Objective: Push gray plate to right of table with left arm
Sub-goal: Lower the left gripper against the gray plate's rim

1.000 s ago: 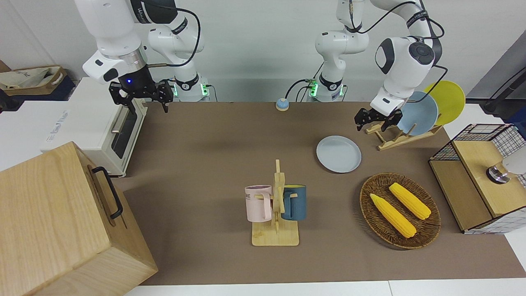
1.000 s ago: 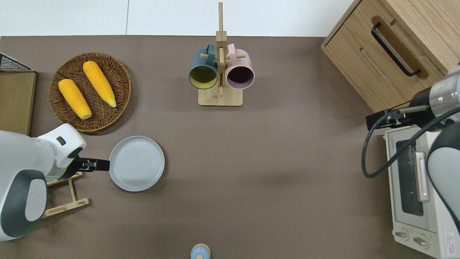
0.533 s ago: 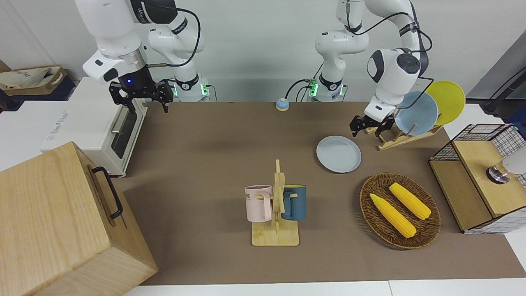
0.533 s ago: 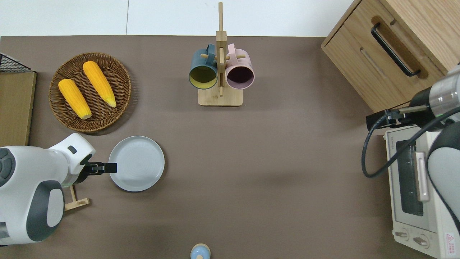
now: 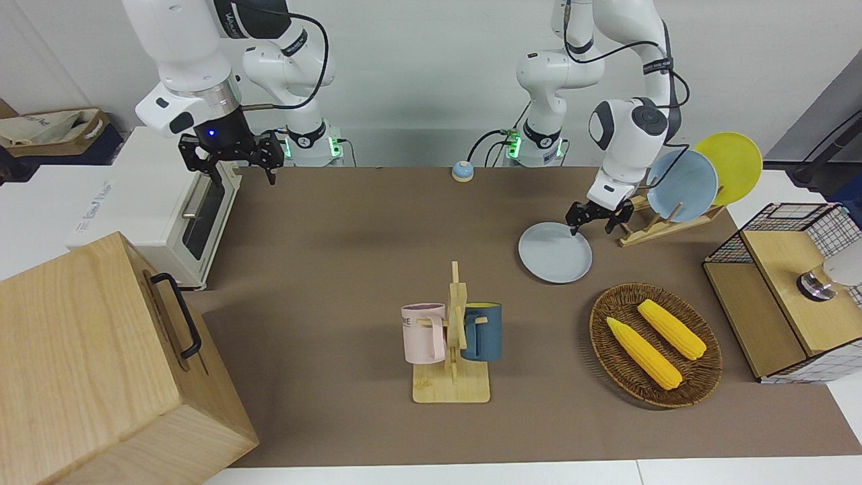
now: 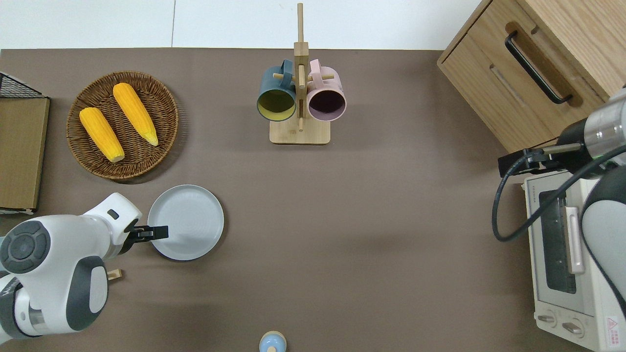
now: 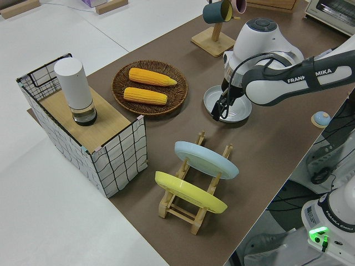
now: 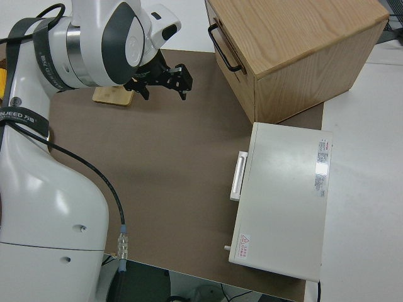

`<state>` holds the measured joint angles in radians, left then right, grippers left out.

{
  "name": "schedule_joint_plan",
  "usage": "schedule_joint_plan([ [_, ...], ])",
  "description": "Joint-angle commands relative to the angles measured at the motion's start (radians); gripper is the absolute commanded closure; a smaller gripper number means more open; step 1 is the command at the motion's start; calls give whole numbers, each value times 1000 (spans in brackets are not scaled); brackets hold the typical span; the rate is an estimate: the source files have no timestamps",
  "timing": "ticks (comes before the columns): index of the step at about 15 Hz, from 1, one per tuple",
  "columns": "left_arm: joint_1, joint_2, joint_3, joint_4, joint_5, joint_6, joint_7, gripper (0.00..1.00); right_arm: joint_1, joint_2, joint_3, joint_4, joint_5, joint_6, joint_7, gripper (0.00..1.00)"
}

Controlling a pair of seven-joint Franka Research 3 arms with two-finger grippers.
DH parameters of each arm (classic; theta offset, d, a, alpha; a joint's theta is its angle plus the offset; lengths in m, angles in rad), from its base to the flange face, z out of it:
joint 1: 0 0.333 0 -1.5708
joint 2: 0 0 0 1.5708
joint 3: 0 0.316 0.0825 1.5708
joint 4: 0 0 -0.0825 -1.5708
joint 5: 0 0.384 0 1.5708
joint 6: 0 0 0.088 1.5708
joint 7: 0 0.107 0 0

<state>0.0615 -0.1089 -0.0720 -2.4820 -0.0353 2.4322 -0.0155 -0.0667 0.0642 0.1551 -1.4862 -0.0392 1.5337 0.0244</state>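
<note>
Round wicker basket point(image 6: 161, 105) holding two yellow corn cobs point(image 6: 119, 121); wooden mug tree point(image 6: 300, 78) with teal and pink mugs; sky-blue and yellow plates upright in wooden rack point(image 7: 191, 213); white toaster oven point(image 6: 572, 264); wooden drawer cabinet point(image 6: 528, 63)

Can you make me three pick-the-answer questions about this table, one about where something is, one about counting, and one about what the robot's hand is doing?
1. Where is the gray plate?
A. flat on the table
B. in the basket
C. on the toaster oven

2. How many corn cobs lie in the wicker basket?
A. one
B. two
C. four

3. What is the left gripper doing?
A. holding a mug
B. lifting the plate up
C. reaching over the plate's rim

Answers: 1 A, the plate lies flat on the brown top. 2 B, two yellow cobs lie side by side. 3 C, its tip sits over the plate's edge, the plate still flat on the table.
</note>
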Motion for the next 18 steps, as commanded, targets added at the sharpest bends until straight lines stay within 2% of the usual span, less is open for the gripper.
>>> schedule_joint_plan([
  [1,3,34,-5,-37,-12,90,-21,5,-1,-6,0,1,7,-11,3,17],
  [8,1,60,-5,-49,-12,119,-34,42,-1,-6,0,1,7,-11,3,17],
  [9,3,63,-5,-51,-12,133,-34,131,-1,-6,0,1,7,-11,3,17],
  [12,3,64,-5,-51,-11,136,-34,585,-1,-6,0,1,7,-11,3,17],
  [13,3,66,-5,-51,-11,139,-34,767,-1,-6,0,1,7,-11,3,17],
  [14,3,66,-5,-51,-11,139,-34,868,-1,-6,0,1,7,-11,3,17],
  [15,3,66,-5,-49,-11,145,-34,960,-1,-6,0,3,7,-11,3,17],
  [16,3,66,-5,-51,-11,145,-32,1000,-1,-6,0,1,7,-11,3,17],
  [18,3,67,-5,-49,-9,146,-32,1000,-1,-6,0,1,7,-11,3,17],
])
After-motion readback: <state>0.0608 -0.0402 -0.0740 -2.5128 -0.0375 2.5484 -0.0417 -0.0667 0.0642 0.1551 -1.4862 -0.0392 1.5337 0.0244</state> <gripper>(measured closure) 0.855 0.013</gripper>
